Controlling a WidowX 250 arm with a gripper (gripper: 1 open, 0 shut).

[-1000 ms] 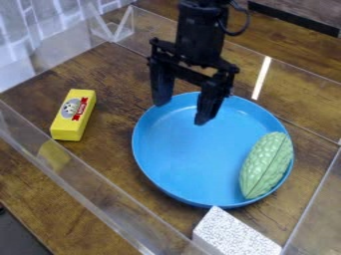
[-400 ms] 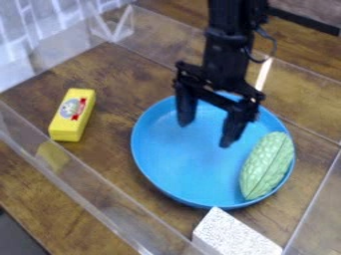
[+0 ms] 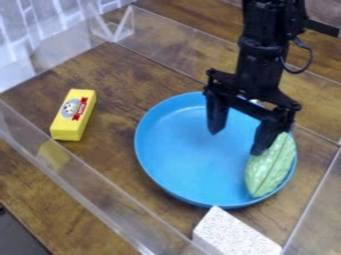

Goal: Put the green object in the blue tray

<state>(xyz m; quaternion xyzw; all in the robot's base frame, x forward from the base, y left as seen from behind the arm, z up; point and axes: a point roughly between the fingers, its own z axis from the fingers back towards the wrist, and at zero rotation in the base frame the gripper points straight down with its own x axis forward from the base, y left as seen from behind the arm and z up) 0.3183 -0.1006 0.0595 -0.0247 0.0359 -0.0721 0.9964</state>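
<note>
The green object (image 3: 270, 165) is a pale green ridged oval lying inside the blue tray (image 3: 186, 159), against its right rim. The tray is a large round blue plate in the middle of the wooden table. My gripper (image 3: 244, 134) is black, hangs down over the right half of the tray and is open and empty. Its right finger (image 3: 272, 135) is just above the upper end of the green object; its left finger (image 3: 216, 117) is over bare blue.
A yellow rectangular block (image 3: 72, 113) lies on the table to the left of the tray. A white speckled sponge block (image 3: 237, 235) sits at the front edge. Clear acrylic walls (image 3: 80, 184) run along the front and left sides.
My gripper has moved right and slightly toward the front, from over the tray's far left part to over its right half beside the green object. The jaws stay open.
</note>
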